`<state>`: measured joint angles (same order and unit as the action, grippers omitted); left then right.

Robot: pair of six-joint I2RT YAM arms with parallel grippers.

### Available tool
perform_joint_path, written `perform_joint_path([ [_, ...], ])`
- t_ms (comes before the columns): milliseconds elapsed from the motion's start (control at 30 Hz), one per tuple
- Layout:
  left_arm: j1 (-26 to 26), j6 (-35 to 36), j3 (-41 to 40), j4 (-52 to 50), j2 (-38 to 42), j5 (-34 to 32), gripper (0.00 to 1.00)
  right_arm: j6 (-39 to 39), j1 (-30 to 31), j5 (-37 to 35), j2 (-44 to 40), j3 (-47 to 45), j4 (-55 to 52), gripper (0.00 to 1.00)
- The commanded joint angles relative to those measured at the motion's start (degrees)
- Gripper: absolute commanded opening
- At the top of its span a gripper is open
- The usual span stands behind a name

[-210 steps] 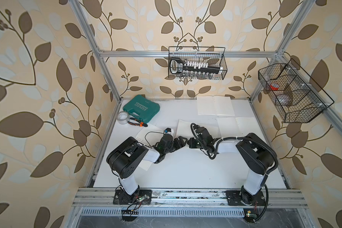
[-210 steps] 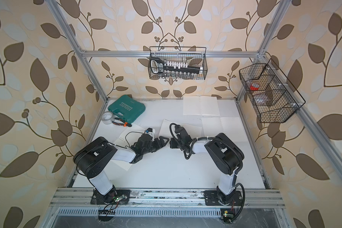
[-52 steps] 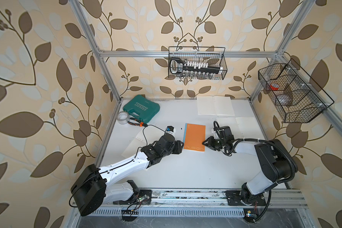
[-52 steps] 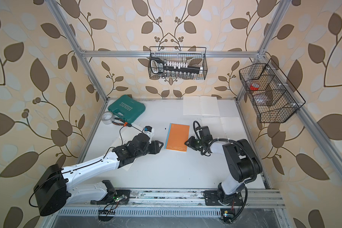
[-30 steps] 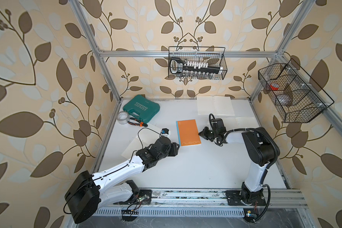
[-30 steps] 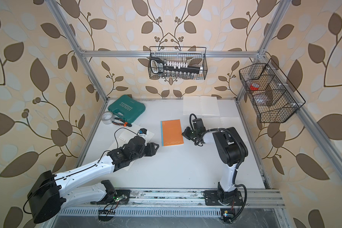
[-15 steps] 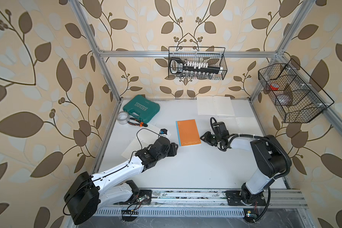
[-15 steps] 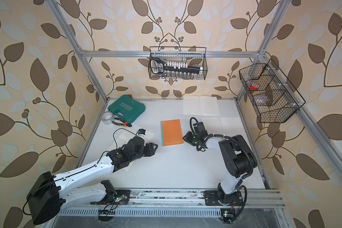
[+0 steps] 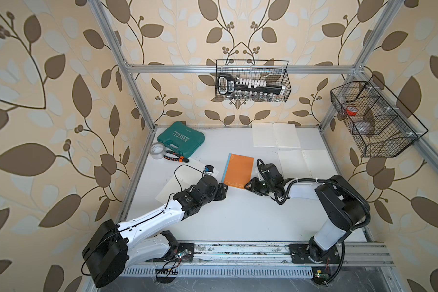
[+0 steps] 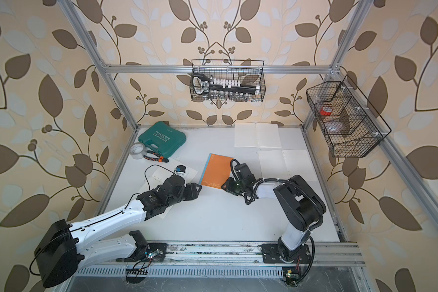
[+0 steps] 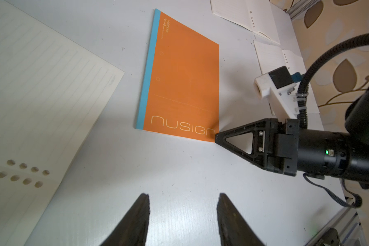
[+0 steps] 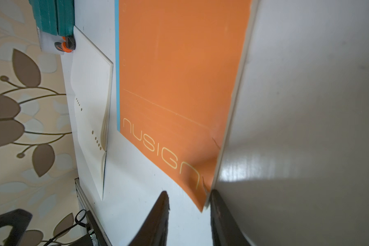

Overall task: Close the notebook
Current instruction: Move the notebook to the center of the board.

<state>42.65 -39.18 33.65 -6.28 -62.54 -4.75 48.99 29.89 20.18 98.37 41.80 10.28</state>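
White tabletop (image 9: 238, 222) is shared by a green case (image 9: 181, 137) marked "EXPLOIT", a tape roll (image 9: 157, 151), pliers (image 9: 175, 158) and loose lined sheets (image 9: 276, 135). Mid-table, the notebook (image 9: 238, 170) is seen closed, "nusign" printed on its orange cover. Its near corner is touched by the right gripper (image 12: 188, 198), jaws parted and unclamped; the left gripper (image 11: 182, 198) is held released nearby, empty.

One orange notebook (image 9: 238, 170), three open white pads (image 9: 276, 135) (image 9: 302, 161) (image 9: 166, 189), one toolcase (image 9: 181, 137), two wire baskets (image 9: 252, 61) (image 9: 390, 149)
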Motion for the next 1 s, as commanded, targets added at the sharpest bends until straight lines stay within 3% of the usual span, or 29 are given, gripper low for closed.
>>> perform_joint_path([
  [0, -0.6, -0.37, -0.12, -0.04, 0.44, -0.19, 0.53, 0.81, 0.38, -1.7, 2.54, 0.81, -3.16, 0.35],
  [267, -0.89, -0.47, -0.45, -0.44, 0.93, -0.27, 0.53, -1.02, 1.77, -5.68, 3.68, 2.95, -6.7, 0.35],
  [633, -1.38, -0.38, -0.96, -0.13, 1.46, 0.03, 0.54, -13.58, 11.25, -25.2, 0.9, 7.89, -23.1, 0.77],
  [767, -1.61, -0.45, -1.19, -0.18, 1.85, -0.01, 0.54, -16.68, 15.67, -30.77, 2.93, 10.53, -27.31, 0.77],
  [967, -1.95, -0.64, -1.91, -0.22, 2.6, -0.36, 0.54, -18.71, 17.06, -31.13, 6.66, 13.38, -29.82, 0.74],
])
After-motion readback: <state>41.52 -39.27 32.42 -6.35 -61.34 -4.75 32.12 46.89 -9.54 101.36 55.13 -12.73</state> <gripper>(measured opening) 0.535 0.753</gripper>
